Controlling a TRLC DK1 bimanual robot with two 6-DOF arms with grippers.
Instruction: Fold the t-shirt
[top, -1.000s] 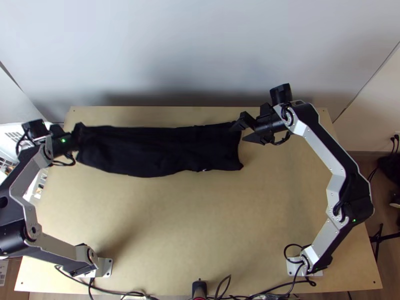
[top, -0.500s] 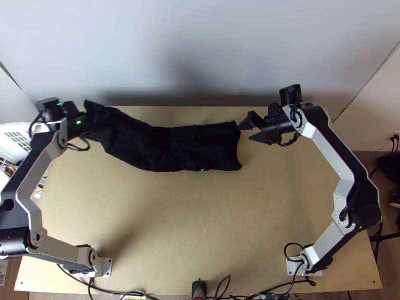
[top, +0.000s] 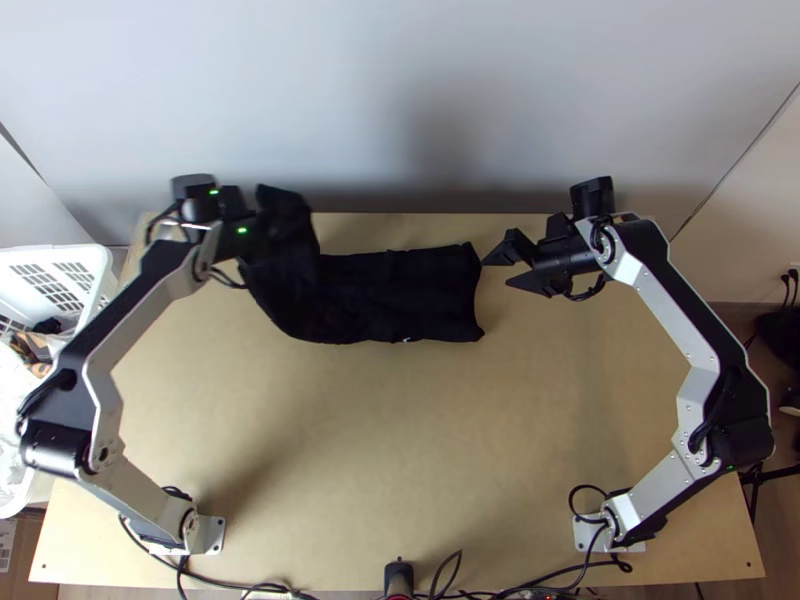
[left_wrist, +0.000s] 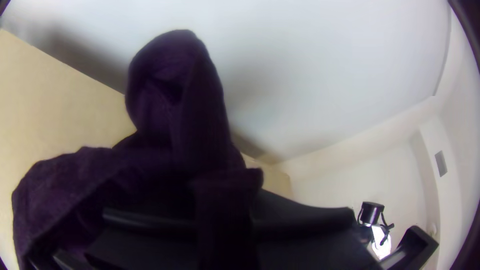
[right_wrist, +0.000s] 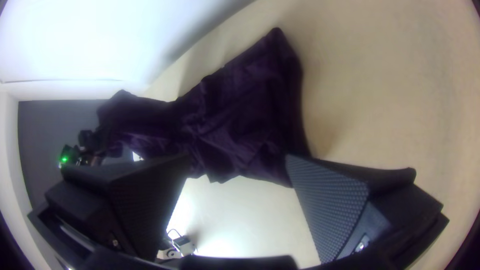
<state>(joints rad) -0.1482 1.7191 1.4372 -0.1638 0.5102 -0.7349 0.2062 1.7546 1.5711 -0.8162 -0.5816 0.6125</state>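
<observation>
The black t-shirt (top: 410, 297) lies as a long, narrow strip across the far part of the light wooden counter (top: 400, 450), its right part down on the wood and its left end lifted, draped and bunched, with the left claw (top: 264, 222) clamped on it. The right claw (top: 498, 271) is just beside the strip's right end, near the far corner, its two textured fingers wide apart with no cloth between them. A white slotted basket (top: 101, 262) is at the counter's left side, near the left arm.
</observation>
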